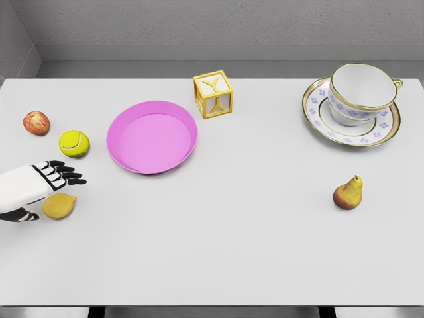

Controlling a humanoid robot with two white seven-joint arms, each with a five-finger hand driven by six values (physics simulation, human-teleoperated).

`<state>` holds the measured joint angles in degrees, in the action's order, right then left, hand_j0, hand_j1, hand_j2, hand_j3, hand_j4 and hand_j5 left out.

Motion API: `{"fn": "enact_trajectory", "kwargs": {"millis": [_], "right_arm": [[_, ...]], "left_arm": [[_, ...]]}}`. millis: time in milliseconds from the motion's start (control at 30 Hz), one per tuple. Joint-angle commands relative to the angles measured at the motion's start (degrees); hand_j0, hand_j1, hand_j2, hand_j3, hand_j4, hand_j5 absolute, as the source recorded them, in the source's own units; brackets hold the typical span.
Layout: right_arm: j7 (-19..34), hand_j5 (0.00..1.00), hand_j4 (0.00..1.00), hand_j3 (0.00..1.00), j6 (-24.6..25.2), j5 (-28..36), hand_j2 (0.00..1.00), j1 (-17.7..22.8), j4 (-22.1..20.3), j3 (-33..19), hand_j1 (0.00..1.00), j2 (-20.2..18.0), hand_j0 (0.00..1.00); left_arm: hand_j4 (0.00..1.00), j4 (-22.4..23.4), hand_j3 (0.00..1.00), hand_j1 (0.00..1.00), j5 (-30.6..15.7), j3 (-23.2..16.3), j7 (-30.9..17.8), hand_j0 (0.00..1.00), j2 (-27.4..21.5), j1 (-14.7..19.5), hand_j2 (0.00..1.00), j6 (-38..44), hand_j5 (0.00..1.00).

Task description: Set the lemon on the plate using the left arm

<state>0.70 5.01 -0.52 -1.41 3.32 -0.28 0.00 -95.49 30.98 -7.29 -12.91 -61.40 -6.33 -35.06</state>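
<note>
Lemon sits near the table's left edge, just under the left hand, long axis roughly left-right; fingers loosely spread, holding nothing; arm cut off by the frame; plate further up-right.

Plain white tabletop, stuff scattered all over it. An apple, a tennis ball and a lemon are parked along the left edge. A pink plate is set left of middle, a lettered block just behind it. A saucer sits far right, a pear nearer.
</note>
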Motion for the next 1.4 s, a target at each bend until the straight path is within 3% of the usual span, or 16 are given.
{"fn": "enact_trajectory", "kwargs": {"millis": [0,400,600,1300,1367], "right_arm": [[0.0,1.0,1.0,1.0,0.0,-0.01,1.0,0.09,0.02,0.02,1.0,0.0,1.0],[0.09,1.0,1.0,1.0,0.0,-0.01,1.0,0.0,0.02,0.02,1.0,0.0,1.0],[0.09,1.0,1.0,1.0,0.0,-0.01,1.0,0.0,0.02,0.02,1.0,0.0,1.0],[0.0,1.0,1.0,1.0,0.0,-0.01,1.0,0.09,0.02,0.02,1.0,0.0,1.0],[0.0,1.0,1.0,1.0,0.0,-0.01,1.0,0.0,0.02,0.02,1.0,0.0,1.0]], "left_arm": [[1.0,0.04,1.0,1.0,0.58,0.17,-0.01,1.0,0.05,0.0,1.0,0.06,1.0],[1.0,-0.05,1.0,1.0,1.63,0.08,-0.01,1.0,0.05,0.09,1.0,0.06,1.0],[1.0,-2.25,1.0,1.0,2.07,0.17,-5.02,1.0,-0.03,0.26,1.0,0.06,1.0],[1.0,-1.1,1.0,1.0,4.44,0.08,-5.19,1.0,2.16,1.58,1.0,0.06,1.0],[1.0,-1.28,1.0,1.0,4.44,0.08,-6.86,1.0,2.07,1.58,1.0,0.06,1.0]]}}
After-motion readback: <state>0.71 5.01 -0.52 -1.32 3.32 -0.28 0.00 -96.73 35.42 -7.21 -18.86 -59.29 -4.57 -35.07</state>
